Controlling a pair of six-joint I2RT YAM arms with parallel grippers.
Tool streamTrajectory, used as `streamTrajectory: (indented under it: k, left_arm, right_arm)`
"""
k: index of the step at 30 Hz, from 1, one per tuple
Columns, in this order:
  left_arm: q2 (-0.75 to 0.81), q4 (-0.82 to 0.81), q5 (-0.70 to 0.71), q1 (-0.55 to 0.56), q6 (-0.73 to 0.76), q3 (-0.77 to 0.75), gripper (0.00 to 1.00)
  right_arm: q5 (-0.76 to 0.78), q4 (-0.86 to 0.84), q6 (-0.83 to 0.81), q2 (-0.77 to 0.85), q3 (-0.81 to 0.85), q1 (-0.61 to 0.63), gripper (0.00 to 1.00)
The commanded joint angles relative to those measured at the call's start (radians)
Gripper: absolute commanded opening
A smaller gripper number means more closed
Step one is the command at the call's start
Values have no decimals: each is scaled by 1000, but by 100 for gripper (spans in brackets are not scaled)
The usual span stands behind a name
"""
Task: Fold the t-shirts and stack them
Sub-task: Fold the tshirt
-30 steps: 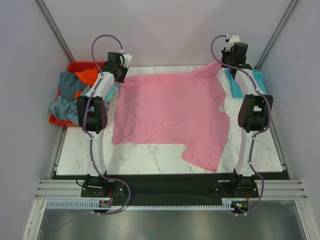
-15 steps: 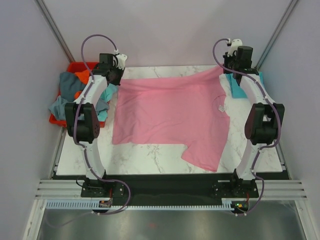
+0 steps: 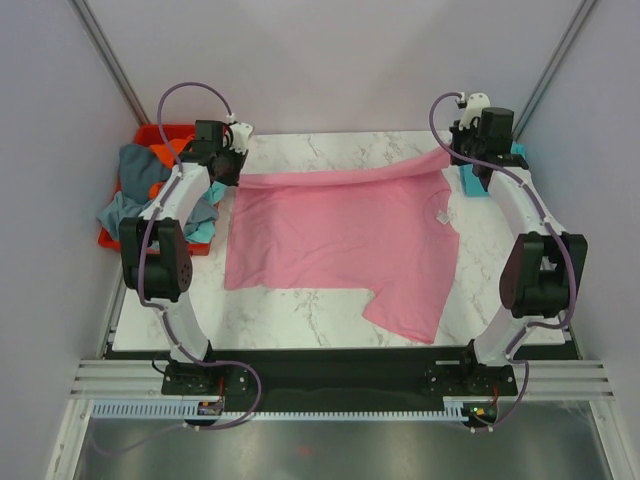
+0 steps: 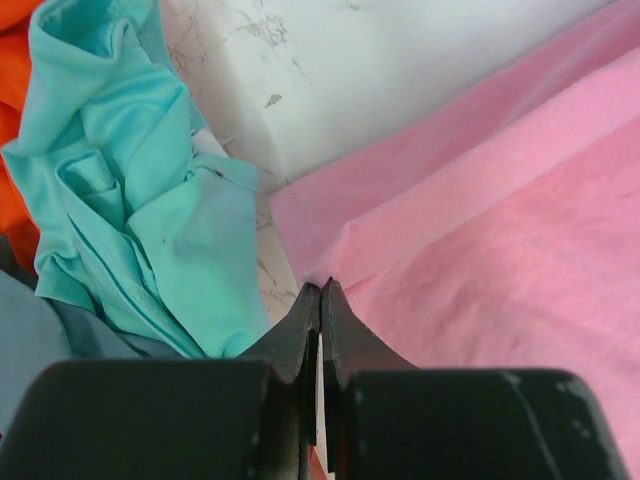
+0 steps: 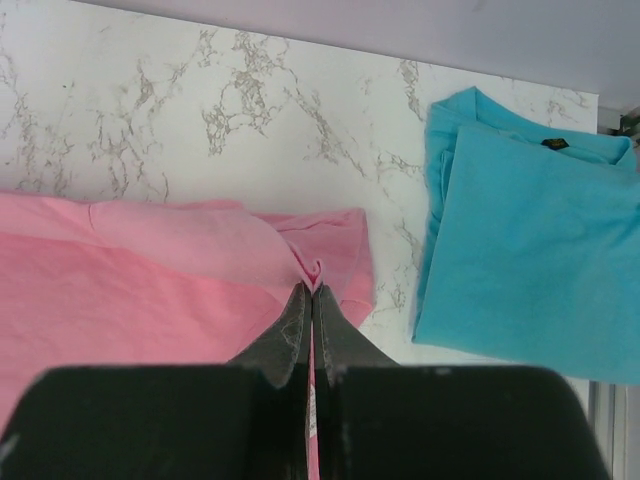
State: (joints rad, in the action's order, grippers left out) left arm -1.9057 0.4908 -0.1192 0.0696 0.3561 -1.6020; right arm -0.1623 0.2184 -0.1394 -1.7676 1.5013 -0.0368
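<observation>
Across the marble table (image 3: 300, 310) you have the pink t-shirt (image 3: 340, 235) spread out and not yet folded. Your left gripper (image 4: 320, 292) and right gripper (image 5: 311, 290) each pinch a far corner of it, fingers clenched on the cloth. One teal t-shirt (image 5: 530, 250) lies folded just beside the right corner. The heap of unfolded shirts (image 3: 140, 195), grey-blue, orange and mint, waits at the red bin (image 3: 148, 131), crowding your left arm

Left gripper (image 4: 320, 287), right gripper (image 5: 308, 288): fingers pinched together, reaching far forward.
</observation>
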Motion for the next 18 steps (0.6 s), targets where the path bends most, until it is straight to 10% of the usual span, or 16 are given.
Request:
streamTrajectory:
  k: [1,18]
  left_arm:
    - [77,-26,-19,-8,-26,34,2]
    - [131,-38,-3,-8,-26,197,2]
  right_arm:
    - [-23,-16,-14,82,-47,-2,0]
    - [-40,4,-26,192,-256,-3,0]
